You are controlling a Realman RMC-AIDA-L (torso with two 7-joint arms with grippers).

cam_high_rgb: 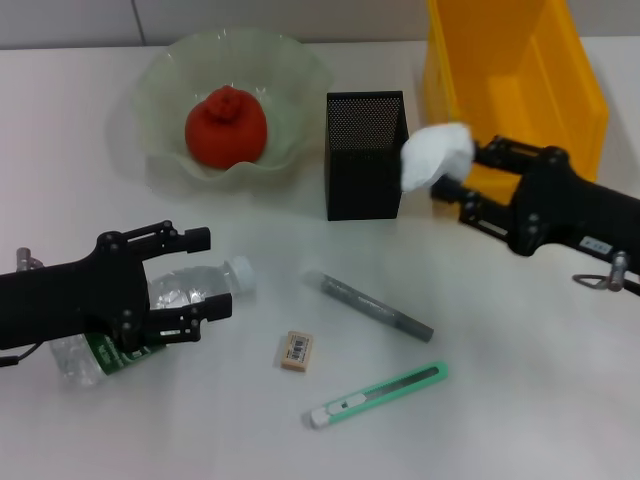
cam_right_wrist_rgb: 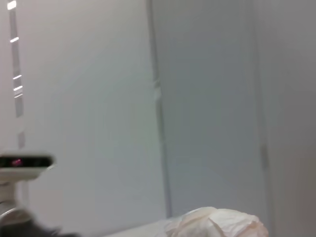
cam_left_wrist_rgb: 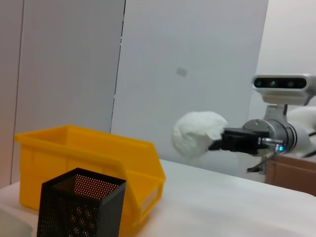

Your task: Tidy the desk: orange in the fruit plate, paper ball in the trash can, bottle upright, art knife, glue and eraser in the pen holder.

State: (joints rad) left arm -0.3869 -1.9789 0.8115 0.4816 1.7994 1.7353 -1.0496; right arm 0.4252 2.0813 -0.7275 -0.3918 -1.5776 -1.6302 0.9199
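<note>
My right gripper (cam_high_rgb: 452, 170) is shut on the white paper ball (cam_high_rgb: 437, 155) and holds it in the air by the near left corner of the yellow trash bin (cam_high_rgb: 520, 70). The ball also shows in the left wrist view (cam_left_wrist_rgb: 197, 133) and the right wrist view (cam_right_wrist_rgb: 217, 224). My left gripper (cam_high_rgb: 203, 275) is open, its fingers in the air above the clear bottle (cam_high_rgb: 185, 292), which lies on its side. The orange (cam_high_rgb: 225, 125) sits in the glass fruit plate (cam_high_rgb: 290, 75). The grey glue stick (cam_high_rgb: 368, 303), the eraser (cam_high_rgb: 297, 351) and the green art knife (cam_high_rgb: 375, 396) lie on the table in front of the black mesh pen holder (cam_high_rgb: 365, 155).
The pen holder stands between the fruit plate and the yellow bin, close to the held paper ball. In the left wrist view the bin (cam_left_wrist_rgb: 89, 158) sits just behind the pen holder (cam_left_wrist_rgb: 81, 205). A white wall rises behind the table.
</note>
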